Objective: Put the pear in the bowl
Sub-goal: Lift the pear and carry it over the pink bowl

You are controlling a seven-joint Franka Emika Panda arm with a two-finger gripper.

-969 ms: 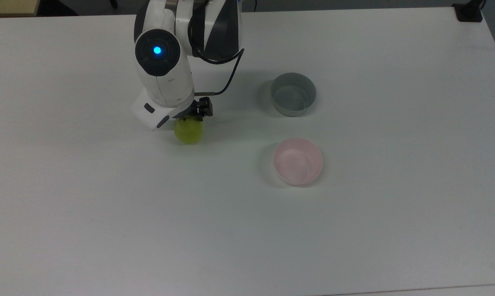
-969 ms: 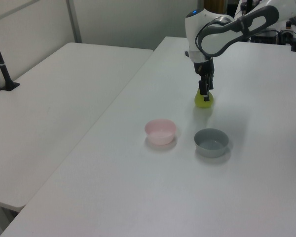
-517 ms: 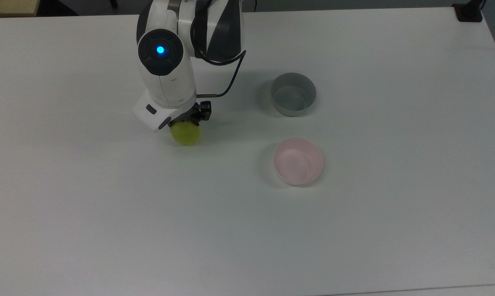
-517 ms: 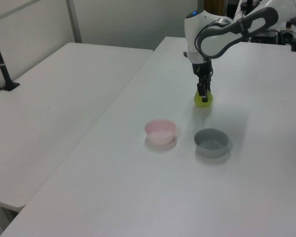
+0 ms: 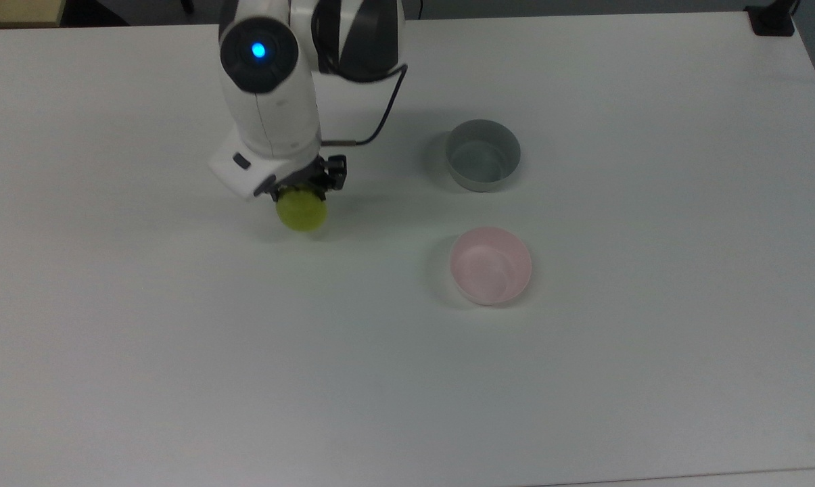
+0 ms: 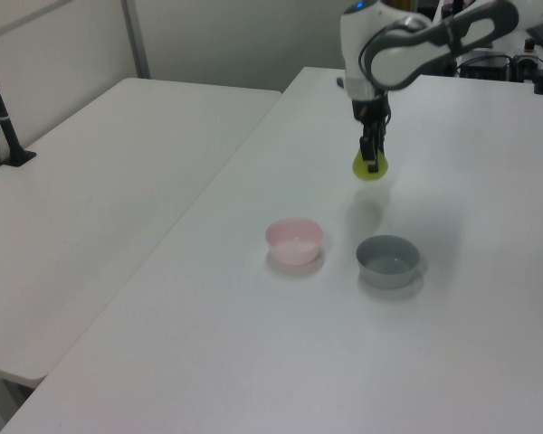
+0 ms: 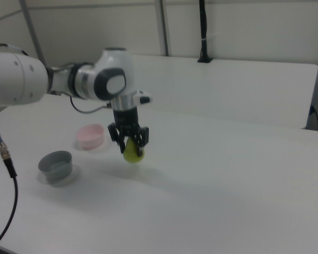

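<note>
White table (image 5: 177, 352), tool (image 7: 129, 142) gripping pear (image 5: 302, 210) aloft

The top view looks straight down on the white table (image 5: 583, 379); the left and right views watch obliquely from different sides, sharing the pink bowl (image 6: 294, 240).
</note>
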